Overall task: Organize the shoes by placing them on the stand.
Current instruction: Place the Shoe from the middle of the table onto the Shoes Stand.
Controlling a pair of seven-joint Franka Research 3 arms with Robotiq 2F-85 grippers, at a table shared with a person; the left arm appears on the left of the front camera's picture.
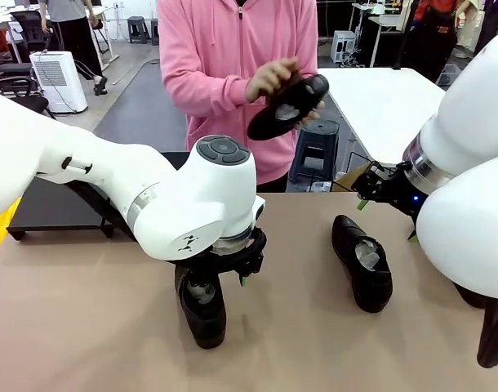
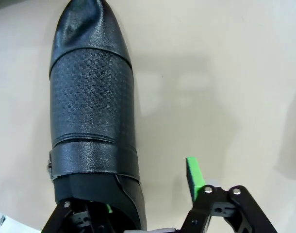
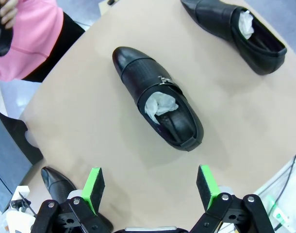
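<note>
My left gripper (image 1: pixel 220 282) is down over a glossy black shoe (image 1: pixel 203 317) near the table's front. In the left wrist view one finger sits inside that shoe (image 2: pixel 92 121) at its opening. The other green pad (image 2: pixel 194 177) stands outside, a gap away from the shoe's side, so the gripper (image 2: pixel 150 194) is open. My right gripper (image 3: pixel 150 189) hangs open and empty above a second shoe (image 3: pixel 157 104) (image 1: pixel 362 261) stuffed with white paper. The person holds another shoe (image 1: pixel 290 106) in both hands. The black stand (image 1: pixel 45 208) lies at the far left.
Another paper-stuffed shoe (image 3: pixel 235 31) lies farther along the table in the right wrist view. A shoe's toe (image 3: pixel 58 182) shows on the table beside my right gripper's fingers. The person in a pink top (image 1: pixel 224 73) stands at the far side.
</note>
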